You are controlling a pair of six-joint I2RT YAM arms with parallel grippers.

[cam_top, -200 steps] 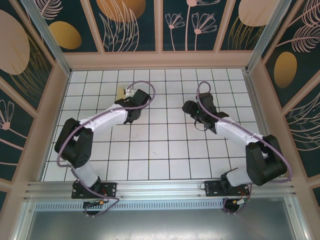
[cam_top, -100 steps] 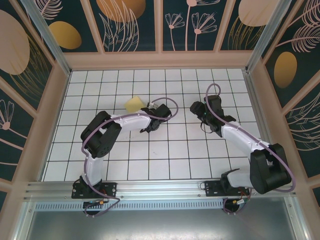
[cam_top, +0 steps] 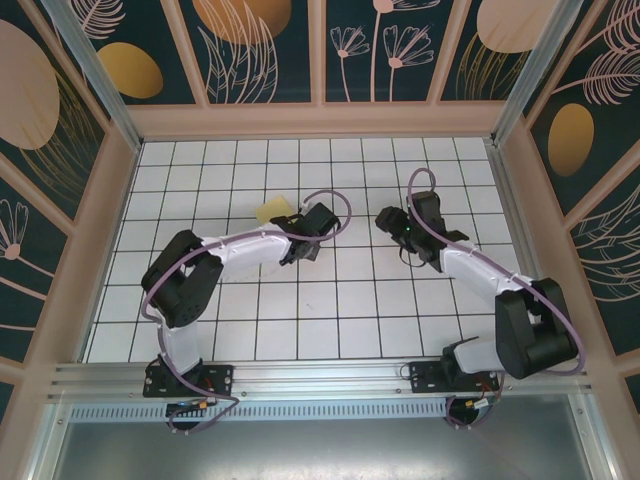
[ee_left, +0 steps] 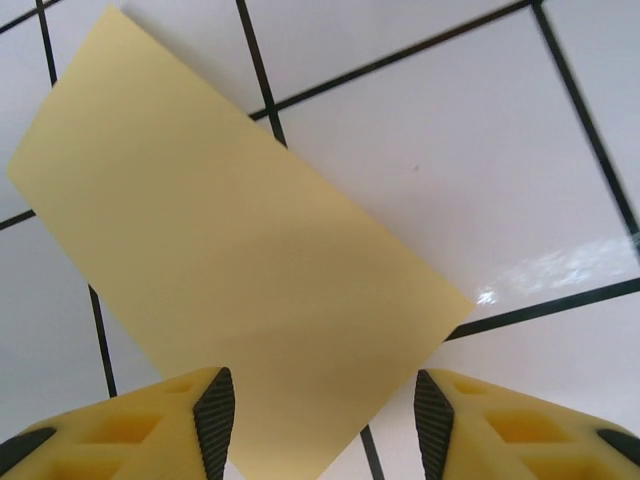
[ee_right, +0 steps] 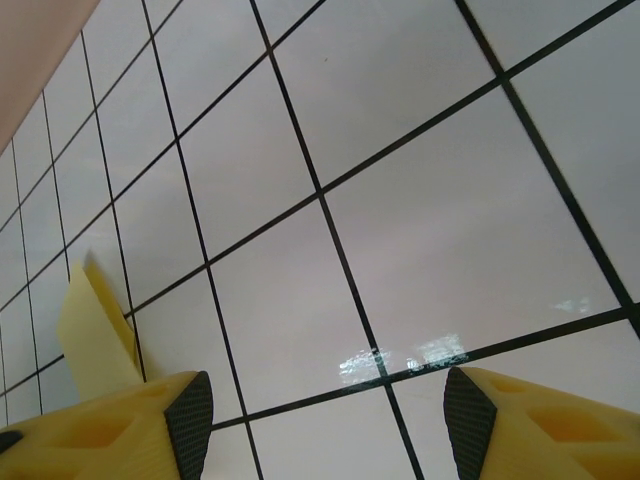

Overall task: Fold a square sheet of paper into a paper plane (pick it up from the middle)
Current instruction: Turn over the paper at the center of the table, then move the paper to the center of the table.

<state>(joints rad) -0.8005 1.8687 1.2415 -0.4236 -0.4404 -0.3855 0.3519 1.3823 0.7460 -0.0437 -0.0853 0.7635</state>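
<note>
The left fingers (ee_left: 150, 430) stand released either side of the near end of the folded yellow sheet of paper (ee_left: 230, 250), which stretches ahead of them over the worktop (ee_left: 480, 150), while the right fingers (ee_right: 520, 425) gape empty, so I'd grip it by a corner, not squarely mid-sheet.

The yellow paper (ee_left: 240, 270) under me is thin, smooth and matt, with no shine. The table (ee_left: 450, 150) is glossy white tile that catches glare, ruled with dark lines. My left fingers (ee_left: 130, 435) look like matt yellow plastic, with dull black, rubbery-looking pads (ee_left: 216, 420).
</note>
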